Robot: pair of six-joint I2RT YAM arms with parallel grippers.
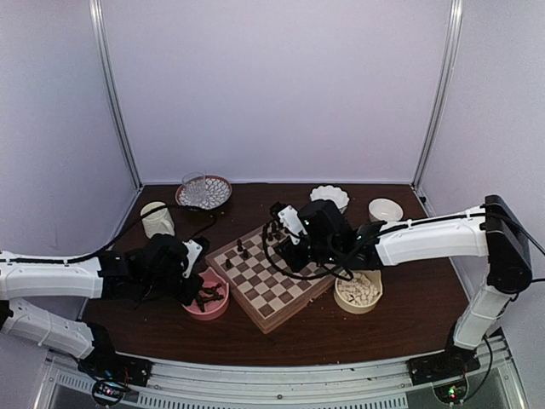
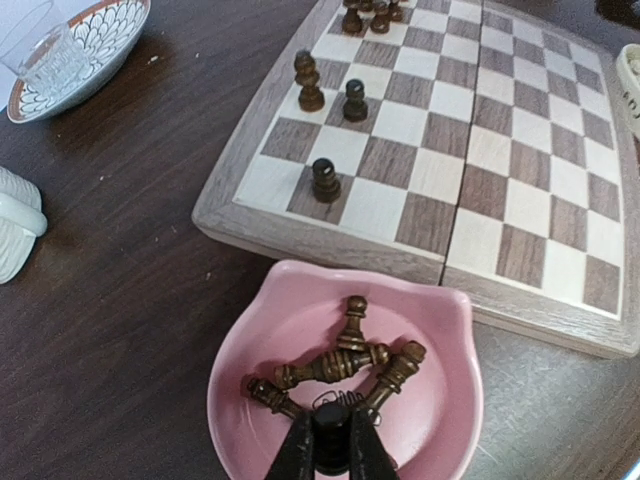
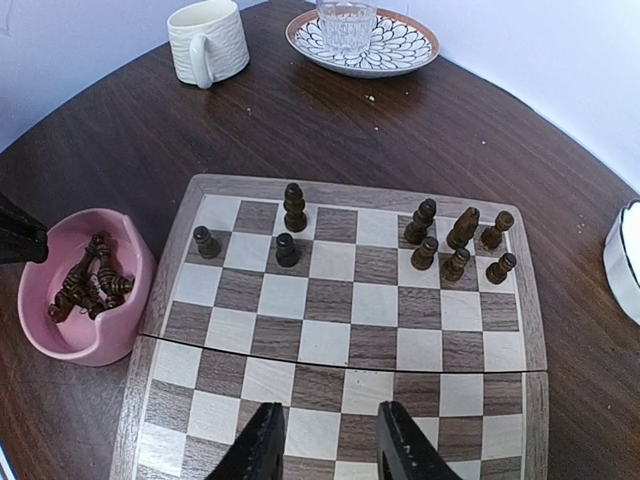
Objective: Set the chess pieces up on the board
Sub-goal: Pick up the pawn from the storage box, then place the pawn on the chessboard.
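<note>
No lettering, number, brand or sign can be read in any view: not on the square wooden chessboard with dark brown and cream checks, the pink bowl, the cream ribbed mug or the white arm casings.

Dark brown chess pieces lie in a pink bowl beside the brown-and-cream checked board.

Free board centre; chess pieces at edge
</note>
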